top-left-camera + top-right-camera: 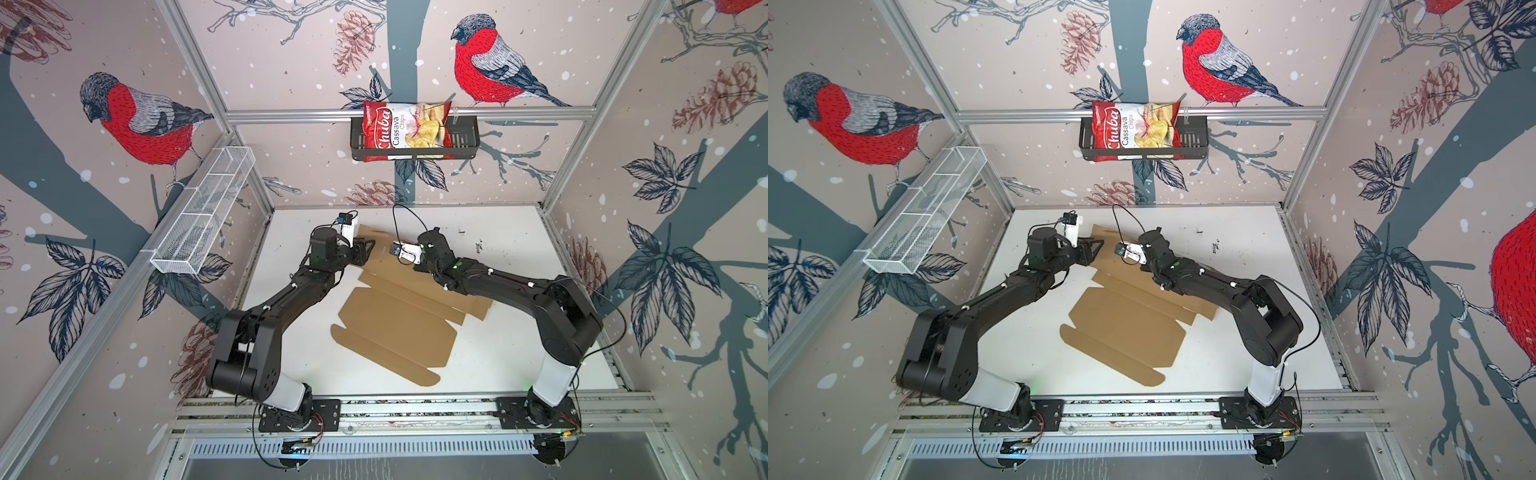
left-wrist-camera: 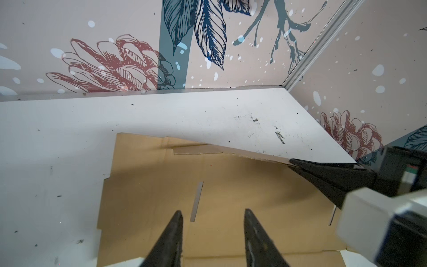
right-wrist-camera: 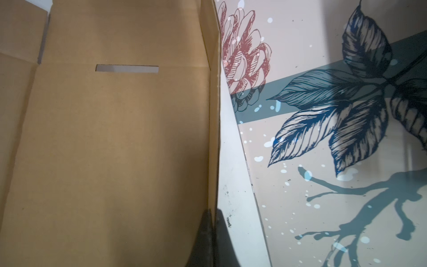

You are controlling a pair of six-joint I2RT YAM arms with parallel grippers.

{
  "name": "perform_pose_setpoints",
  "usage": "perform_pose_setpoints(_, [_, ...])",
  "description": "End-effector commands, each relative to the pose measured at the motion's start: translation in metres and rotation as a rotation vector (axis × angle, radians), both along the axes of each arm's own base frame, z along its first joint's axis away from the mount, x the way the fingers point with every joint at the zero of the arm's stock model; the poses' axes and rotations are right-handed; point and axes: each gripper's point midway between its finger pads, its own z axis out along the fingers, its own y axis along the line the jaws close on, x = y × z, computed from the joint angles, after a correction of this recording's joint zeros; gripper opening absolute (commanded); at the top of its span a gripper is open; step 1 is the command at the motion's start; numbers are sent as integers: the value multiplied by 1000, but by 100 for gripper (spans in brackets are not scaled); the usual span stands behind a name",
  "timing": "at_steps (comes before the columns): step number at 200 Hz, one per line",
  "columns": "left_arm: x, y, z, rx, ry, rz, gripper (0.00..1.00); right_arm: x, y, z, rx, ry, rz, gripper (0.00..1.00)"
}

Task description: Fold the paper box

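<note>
Red "Chuba Cassava Chips" bag (image 1: 395, 129) stands beyond the paper box (image 1: 399, 328).

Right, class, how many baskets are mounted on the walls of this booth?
2. A white wire basket on the left wall, and a black basket on the back wall's rail, holding a red chips bag. None seems hidden.

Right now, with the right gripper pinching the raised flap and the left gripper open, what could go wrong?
1. The right gripper holds the flap only by its edge; it could slip and the flap drop flat.
2. The left gripper is open, gripping nothing, so the paper box may slide or lift as a whole.
3. Both grippers work close together; they could collide.
</note>
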Motion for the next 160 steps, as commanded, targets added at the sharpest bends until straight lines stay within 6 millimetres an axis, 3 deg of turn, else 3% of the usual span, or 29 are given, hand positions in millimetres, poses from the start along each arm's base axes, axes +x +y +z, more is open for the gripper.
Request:
perform_pose_setpoints(1, [-15,18,-6,-23,49,50,44,4,-1,19,-10,-74,10,0])
perform_pose_setpoints(30, [-46,36,-49,-71,169,163,46,-2,3,16,-7,-43,61,0])
perform_pose_setpoints(59, [-70,45,-96,-108,278,240,54,-1,3,15,6,-6,81,0])
perform_pose_setpoints(88, [-66,35,-107,-116,338,227,62,1,3,19,16,-9,88,0])
perform_pose_setpoints(119, [-59,24,-129,-115,422,205,64,1,6,19,29,-3,96,0])
perform_pose_setpoints(160, [-40,16,-140,-96,433,189,64,1,8,19,41,-1,102,0])
